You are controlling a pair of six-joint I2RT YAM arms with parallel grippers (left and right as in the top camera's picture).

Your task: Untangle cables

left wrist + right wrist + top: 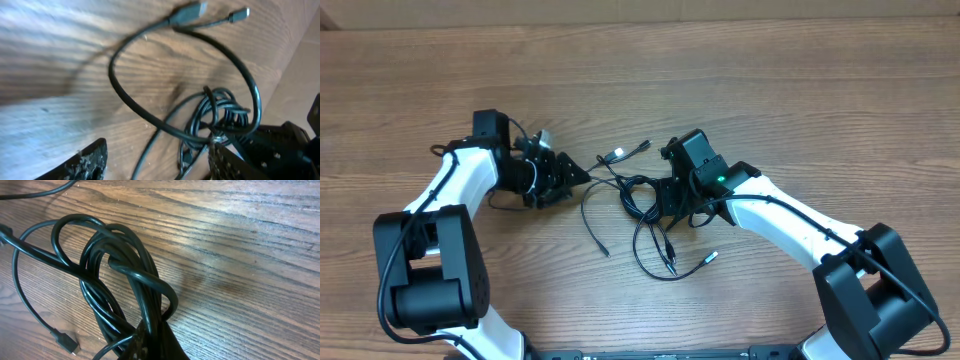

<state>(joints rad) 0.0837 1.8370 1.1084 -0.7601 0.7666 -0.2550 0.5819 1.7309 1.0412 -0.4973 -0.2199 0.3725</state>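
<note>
Wood-grain tabletop (800, 90), tangled black cables (147, 295) at its middle.

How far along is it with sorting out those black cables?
Early days, I'd say. Done: a few ends lie loose on the wood, like the silvery plug. In hand: the right gripper is clamped on the bunched cables, and the left gripper is open beside them, holding nothing. Left: the knot is wound in tight loops and needs pulling apart.

Bright, even light; left wrist view blurred
</note>
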